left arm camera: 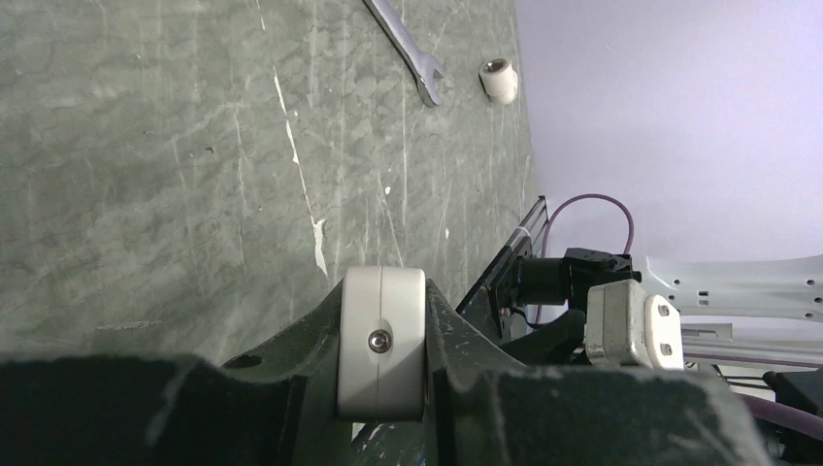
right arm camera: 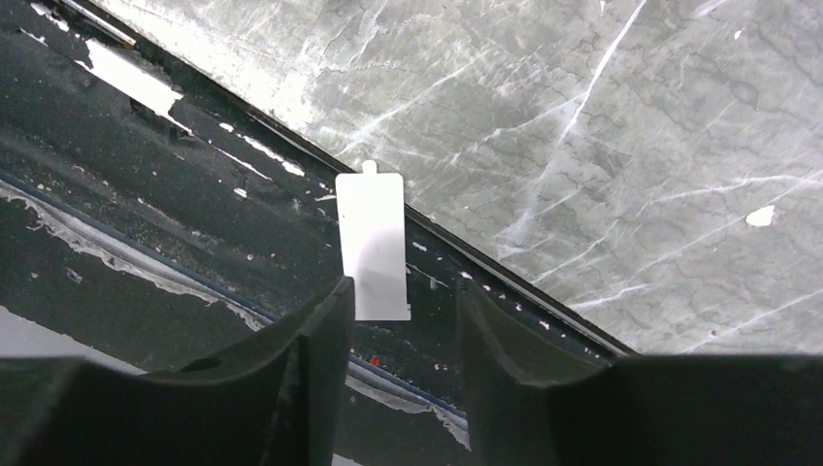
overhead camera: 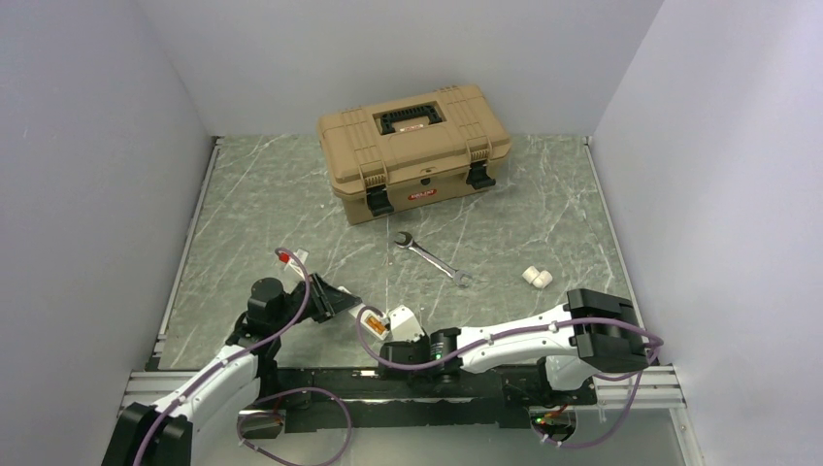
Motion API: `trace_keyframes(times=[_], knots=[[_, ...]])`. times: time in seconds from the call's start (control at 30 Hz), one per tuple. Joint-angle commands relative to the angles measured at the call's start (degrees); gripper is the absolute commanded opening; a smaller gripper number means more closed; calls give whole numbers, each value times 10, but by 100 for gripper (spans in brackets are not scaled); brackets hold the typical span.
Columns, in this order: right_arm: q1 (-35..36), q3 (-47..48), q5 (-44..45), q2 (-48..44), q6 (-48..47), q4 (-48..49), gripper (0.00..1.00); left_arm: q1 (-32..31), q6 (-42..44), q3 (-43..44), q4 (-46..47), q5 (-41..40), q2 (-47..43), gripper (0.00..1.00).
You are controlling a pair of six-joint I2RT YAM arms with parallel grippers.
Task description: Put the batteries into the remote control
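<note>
Top external: left arm (overhead camera: 218, 369) meets right arm (overhead camera: 505, 342); left jaws clench remote control (left arm camera: 380, 340), right jaws parted.

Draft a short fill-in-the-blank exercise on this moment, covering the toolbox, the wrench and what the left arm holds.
1. The lid of the tan toolbox is ____.
2. The jaws of the left gripper are shut on the white ____ that the batteries go into.
3. In the top view, the small white fitting lies to the ____ of the steel wrench.

Missing words: closed; remote control; right.
</note>
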Motion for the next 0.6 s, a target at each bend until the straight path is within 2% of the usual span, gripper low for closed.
trace_keyframes(times=[0.0, 0.2, 0.57], knots=[[-2, 2, -18, -14, 1, 7, 49, -5, -2, -39, 37, 7, -5, 2], [-2, -15, -47, -8, 9, 31, 52, -5, 1, -37, 27, 5, -13, 2], [-2, -6, -67, 27, 3, 42, 45, -5, 3, -38, 21, 3, -19, 2]])
